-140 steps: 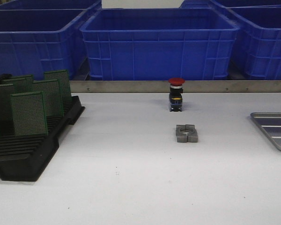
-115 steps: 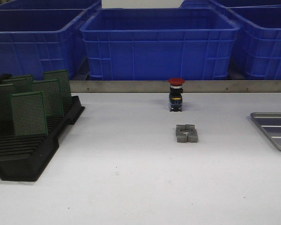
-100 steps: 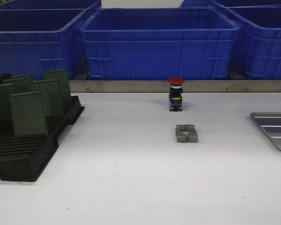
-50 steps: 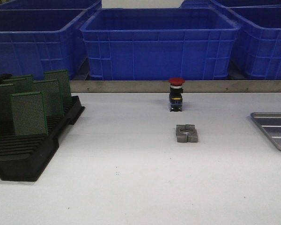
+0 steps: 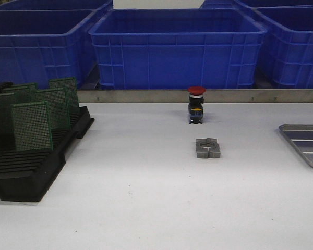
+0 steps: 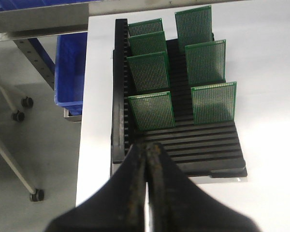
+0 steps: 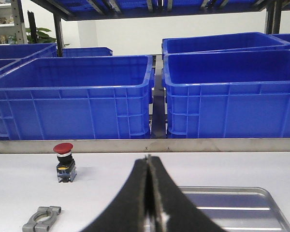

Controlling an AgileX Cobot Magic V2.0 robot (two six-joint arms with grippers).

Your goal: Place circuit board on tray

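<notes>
standing in the rack [image 6: 183, 150], the boards [image 6: 150, 110] are untouched; left gripper [image 6: 146, 159] and right gripper [image 7: 148, 169] are clenched on nothing, tray [image 7: 251, 205] bare.

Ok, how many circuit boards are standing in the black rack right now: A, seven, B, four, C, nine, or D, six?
A: the left wrist view shows seven green circuit boards upright in the black rack, four in one column and three in the other.

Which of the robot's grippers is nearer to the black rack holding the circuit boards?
Left. The left gripper, shut, is held high, short of the black rack with the circuit boards. The right gripper, shut, is held back, short of the tray across the table.
</notes>
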